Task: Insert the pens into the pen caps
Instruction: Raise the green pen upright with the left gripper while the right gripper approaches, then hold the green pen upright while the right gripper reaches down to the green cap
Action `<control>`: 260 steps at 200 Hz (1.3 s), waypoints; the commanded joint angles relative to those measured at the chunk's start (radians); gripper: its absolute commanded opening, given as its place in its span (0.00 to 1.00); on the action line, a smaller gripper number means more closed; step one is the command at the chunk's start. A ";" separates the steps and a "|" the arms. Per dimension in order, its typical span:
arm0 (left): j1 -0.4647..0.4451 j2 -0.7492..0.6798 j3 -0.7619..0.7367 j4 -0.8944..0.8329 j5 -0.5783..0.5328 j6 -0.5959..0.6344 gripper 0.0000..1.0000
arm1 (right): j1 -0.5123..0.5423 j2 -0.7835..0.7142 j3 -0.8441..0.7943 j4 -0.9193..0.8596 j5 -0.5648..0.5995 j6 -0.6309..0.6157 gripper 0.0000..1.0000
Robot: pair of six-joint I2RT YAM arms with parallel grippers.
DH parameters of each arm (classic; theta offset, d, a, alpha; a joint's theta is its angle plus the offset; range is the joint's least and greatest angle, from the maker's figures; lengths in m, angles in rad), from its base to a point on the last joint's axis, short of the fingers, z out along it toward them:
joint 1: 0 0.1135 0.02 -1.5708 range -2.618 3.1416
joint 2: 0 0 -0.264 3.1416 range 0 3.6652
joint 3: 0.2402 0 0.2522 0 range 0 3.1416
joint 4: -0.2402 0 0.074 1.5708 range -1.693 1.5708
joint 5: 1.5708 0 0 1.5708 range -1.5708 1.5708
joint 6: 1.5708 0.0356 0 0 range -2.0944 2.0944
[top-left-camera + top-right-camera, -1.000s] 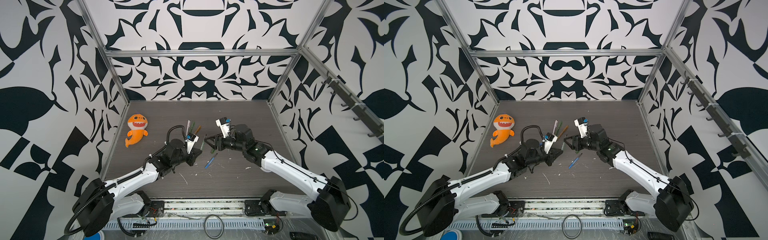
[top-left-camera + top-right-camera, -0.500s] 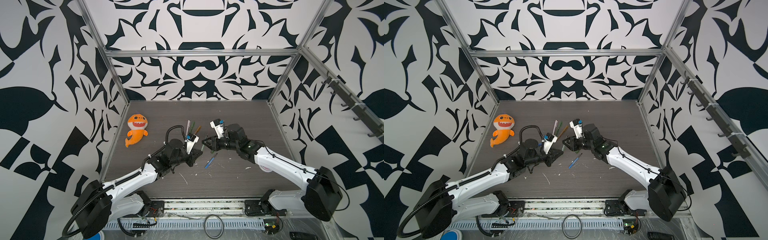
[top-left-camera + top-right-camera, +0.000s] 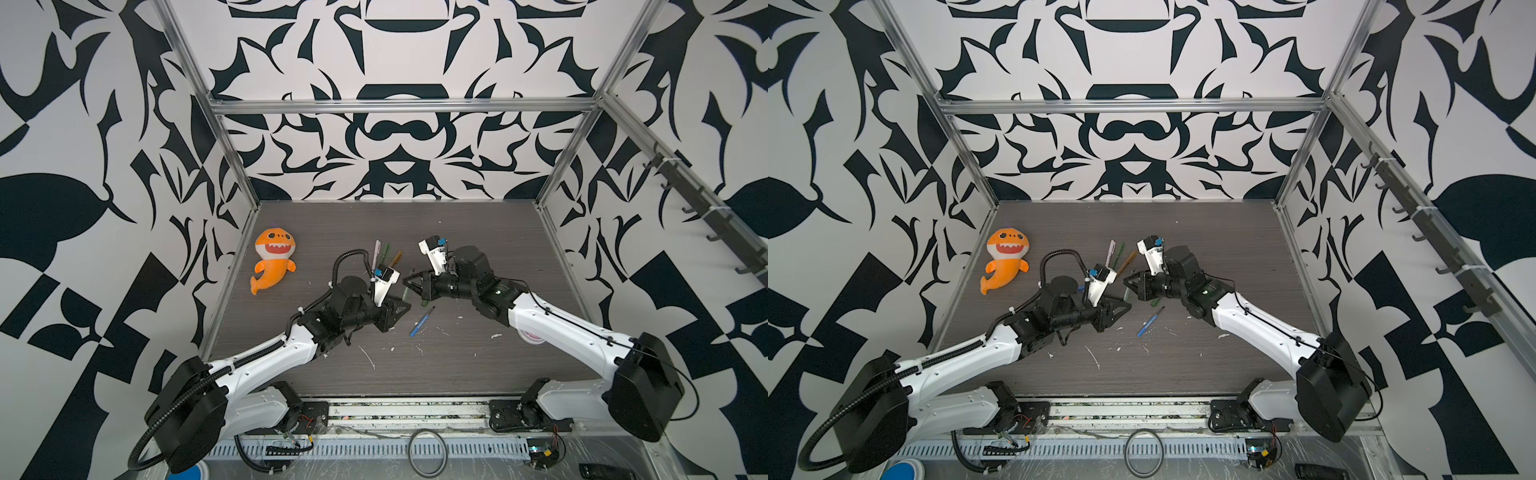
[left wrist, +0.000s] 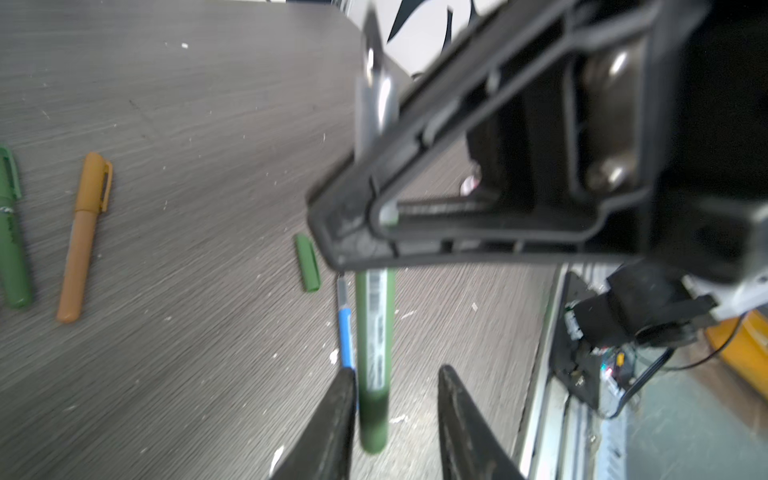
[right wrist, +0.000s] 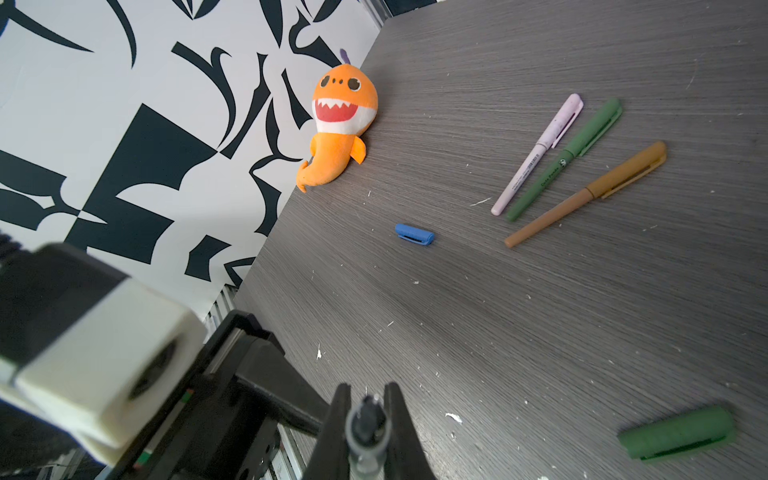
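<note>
The green pen (image 4: 374, 332) hangs in the air over the middle of the table (image 3: 478, 232). Its dark tip end is pinched tight in the right gripper (image 5: 368, 399). Its barrel end lies between the fingers of the left gripper (image 4: 395, 372), which stand narrowly parted: the barrel is close against one finger, with a clear gap to the other.

The green cap (image 5: 677, 432) lies loose on the table near the grippers. The blue pen (image 3: 421, 322) lies just beside it toward the front edge. The blue cap (image 5: 414, 235) lies well apart, on the toy's side.

A capped pink pen (image 5: 536, 156), a capped green pen (image 5: 561, 162) and a capped brown pen (image 5: 582, 195) lie side by side behind the left gripper. A plush shark (image 3: 274, 262) rests by the left wall. Open tabletop runs to the right and rear walls.
</note>
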 commanded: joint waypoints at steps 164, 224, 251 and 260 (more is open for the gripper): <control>0.000 -0.060 -0.125 0.117 -0.227 -0.049 0.06 | -0.011 -0.200 -0.002 -0.242 0.301 0.011 0.25; 0.000 -0.077 -0.195 0.250 -0.070 -0.032 0.07 | -0.174 -0.067 -0.017 -0.323 0.287 0.029 0.00; -0.001 -0.078 -0.207 0.275 -0.023 -0.037 0.07 | -0.181 0.086 0.021 -0.316 0.254 0.014 0.12; -0.001 -0.086 -0.212 0.276 -0.017 -0.042 0.07 | -0.182 0.134 0.033 -0.310 0.244 0.014 0.19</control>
